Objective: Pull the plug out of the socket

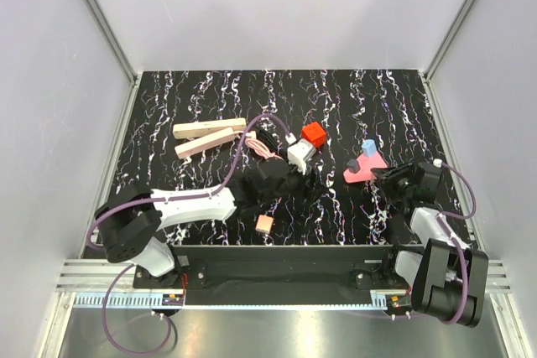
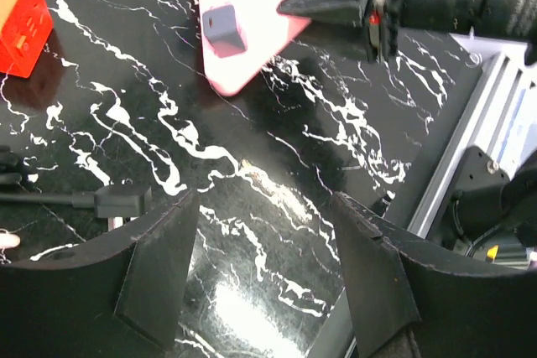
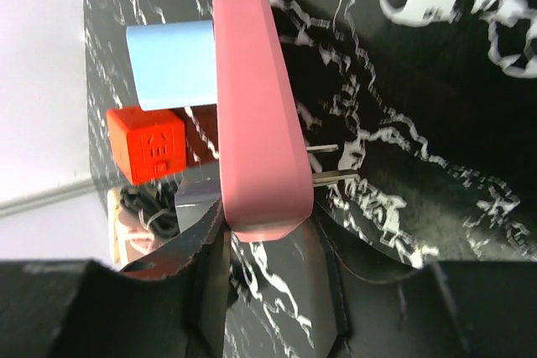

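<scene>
The socket, a long cream-beige bar (image 1: 209, 129), lies at the back left beside a second bar of the same look (image 1: 205, 143). I cannot tell whether a plug sits in it. My left gripper (image 2: 267, 207) (image 1: 317, 180) hovers open over bare table at the middle, with nothing between its fingers. My right gripper (image 3: 264, 232) (image 1: 384, 175) is shut on a corner of a pink triangular block (image 3: 256, 106) (image 1: 366, 167). That block carries a dark grey plug (image 2: 222, 27) and a light blue cube (image 3: 172, 63). Two metal prongs (image 3: 329, 175) stick out of its underside.
A red cube (image 1: 314, 132) sits behind the left gripper. A coiled pink cable (image 1: 260, 145) lies by the bars' ends. A small peach cube (image 1: 263, 224) is near the front edge. A black cable end (image 2: 117, 201) lies left of the left fingers.
</scene>
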Robot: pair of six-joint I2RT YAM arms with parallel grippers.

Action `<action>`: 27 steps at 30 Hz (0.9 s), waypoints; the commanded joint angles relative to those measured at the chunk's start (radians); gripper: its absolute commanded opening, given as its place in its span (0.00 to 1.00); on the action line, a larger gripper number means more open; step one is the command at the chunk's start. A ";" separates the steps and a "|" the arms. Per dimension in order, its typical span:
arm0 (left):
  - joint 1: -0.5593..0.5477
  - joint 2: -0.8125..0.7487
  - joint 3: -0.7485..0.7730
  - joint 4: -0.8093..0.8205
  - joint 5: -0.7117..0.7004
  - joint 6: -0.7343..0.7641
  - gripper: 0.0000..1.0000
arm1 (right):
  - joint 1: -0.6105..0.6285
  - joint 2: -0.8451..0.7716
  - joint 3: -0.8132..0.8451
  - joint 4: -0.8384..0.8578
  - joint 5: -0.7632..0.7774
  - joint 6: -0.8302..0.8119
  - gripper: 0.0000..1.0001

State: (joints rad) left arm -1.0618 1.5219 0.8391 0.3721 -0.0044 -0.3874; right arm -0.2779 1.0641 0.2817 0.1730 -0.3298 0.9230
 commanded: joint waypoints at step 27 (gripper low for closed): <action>-0.026 0.000 0.083 -0.058 -0.100 0.035 0.70 | 0.009 0.011 0.056 -0.468 -0.143 -0.118 0.97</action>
State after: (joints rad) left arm -1.0836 1.5814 0.9394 0.2779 -0.0666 -0.3847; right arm -0.2752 1.0695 0.3096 -0.1356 -0.5282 0.8288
